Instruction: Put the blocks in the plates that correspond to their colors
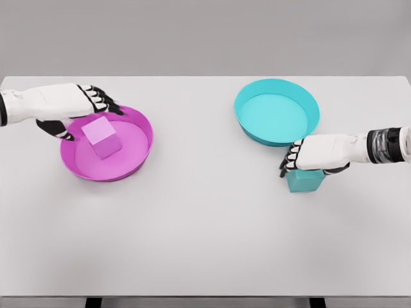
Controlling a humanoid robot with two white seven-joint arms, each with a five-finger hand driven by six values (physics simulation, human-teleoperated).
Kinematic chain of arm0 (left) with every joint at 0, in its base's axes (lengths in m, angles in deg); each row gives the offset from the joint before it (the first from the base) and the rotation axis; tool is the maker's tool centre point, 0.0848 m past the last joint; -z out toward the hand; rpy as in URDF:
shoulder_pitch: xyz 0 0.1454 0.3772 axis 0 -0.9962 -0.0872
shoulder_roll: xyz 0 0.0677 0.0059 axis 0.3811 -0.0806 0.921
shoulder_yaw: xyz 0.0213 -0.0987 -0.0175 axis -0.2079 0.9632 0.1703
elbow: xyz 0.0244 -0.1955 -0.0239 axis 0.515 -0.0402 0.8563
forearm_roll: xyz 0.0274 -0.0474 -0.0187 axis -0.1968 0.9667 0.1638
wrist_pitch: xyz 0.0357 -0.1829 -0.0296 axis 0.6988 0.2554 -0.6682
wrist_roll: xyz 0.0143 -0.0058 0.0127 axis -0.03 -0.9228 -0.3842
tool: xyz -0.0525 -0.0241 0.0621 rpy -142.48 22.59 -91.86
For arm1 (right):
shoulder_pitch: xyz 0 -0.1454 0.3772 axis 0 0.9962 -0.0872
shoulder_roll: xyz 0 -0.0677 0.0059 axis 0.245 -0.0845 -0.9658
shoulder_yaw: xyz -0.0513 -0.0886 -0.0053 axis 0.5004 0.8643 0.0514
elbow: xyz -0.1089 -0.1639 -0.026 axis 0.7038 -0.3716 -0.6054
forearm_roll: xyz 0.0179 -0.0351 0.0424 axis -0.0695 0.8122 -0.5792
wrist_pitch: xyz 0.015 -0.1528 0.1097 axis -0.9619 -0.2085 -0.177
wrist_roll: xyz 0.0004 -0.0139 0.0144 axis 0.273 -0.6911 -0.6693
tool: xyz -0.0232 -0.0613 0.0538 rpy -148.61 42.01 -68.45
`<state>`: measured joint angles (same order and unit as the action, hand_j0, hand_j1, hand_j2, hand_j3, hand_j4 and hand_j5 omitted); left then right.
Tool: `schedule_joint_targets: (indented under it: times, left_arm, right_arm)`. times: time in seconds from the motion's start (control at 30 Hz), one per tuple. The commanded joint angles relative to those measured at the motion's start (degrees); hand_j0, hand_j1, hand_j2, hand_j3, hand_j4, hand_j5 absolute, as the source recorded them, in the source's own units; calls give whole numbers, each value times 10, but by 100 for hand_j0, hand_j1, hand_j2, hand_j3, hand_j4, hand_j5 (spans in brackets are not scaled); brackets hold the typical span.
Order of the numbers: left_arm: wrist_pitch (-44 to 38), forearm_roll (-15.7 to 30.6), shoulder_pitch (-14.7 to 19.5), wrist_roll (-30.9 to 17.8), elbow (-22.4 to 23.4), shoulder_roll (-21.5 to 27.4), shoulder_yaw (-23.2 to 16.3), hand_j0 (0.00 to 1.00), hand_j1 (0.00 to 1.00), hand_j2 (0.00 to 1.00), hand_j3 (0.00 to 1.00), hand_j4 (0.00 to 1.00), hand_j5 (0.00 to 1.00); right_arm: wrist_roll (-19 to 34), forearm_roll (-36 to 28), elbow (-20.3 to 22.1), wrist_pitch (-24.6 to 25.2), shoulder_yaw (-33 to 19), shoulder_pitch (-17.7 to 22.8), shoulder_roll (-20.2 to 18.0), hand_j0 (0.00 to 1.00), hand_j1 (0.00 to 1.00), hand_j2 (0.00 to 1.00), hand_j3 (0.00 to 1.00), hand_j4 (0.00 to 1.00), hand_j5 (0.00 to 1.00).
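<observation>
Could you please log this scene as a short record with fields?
pink block: inside pink plate
left hand: open, over the plate's far-left rim, beside the block
teal block: on table, just in front of teal plate
right hand: curled over the teal block
teal plate: empty

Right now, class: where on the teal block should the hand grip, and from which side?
Grip the teal block across two opposite flat side faces, coming from above. It sits flat on the table, and the right hand is already over its top, beside the teal plate.
</observation>
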<state>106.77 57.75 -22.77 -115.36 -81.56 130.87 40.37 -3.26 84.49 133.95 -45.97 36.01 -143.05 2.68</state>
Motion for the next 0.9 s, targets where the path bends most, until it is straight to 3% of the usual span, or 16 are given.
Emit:
schedule_joint_targets:
  times: [0.0,0.07,0.17,0.2,0.4,0.63,0.87]
  left_arm:
    - [-1,25,0,0,1,39,6,100,100,100,100,100,100]
    - [-1,32,0,0,15,70,17,100,100,100,100,100,100]
    - [-1,39,-1,1,118,69,18,100,100,100,100,100,100]
    - [-1,50,-3,0,125,69,19,100,100,100,100,100,100]
    - [-1,50,-11,0,120,31,18,100,100,100,100,100,100]
    - [-1,46,-23,-2,140,28,18,100,100,100,100,100,100]
    - [-1,46,-23,-4,154,28,18,100,100,100,100,100,100]
  right_arm:
    - [5,6,0,-1,-4,0,0,67,67,67,67,67,67]
    - [5,4,2,-1,-4,0,0,66,66,66,66,66,66]
    - [5,1,8,-1,-14,-1,-2,63,63,63,63,63,63]
    - [4,0,10,-1,-15,-2,-2,63,63,63,63,63,63]
    - [2,-15,33,-1,-47,-4,-8,62,62,62,62,62,62]
    - [-2,-34,81,-1,-53,-18,-27,63,63,63,63,63,63]
    - [-2,-60,68,-1,-53,-50,-21,63,63,63,63,63,63]
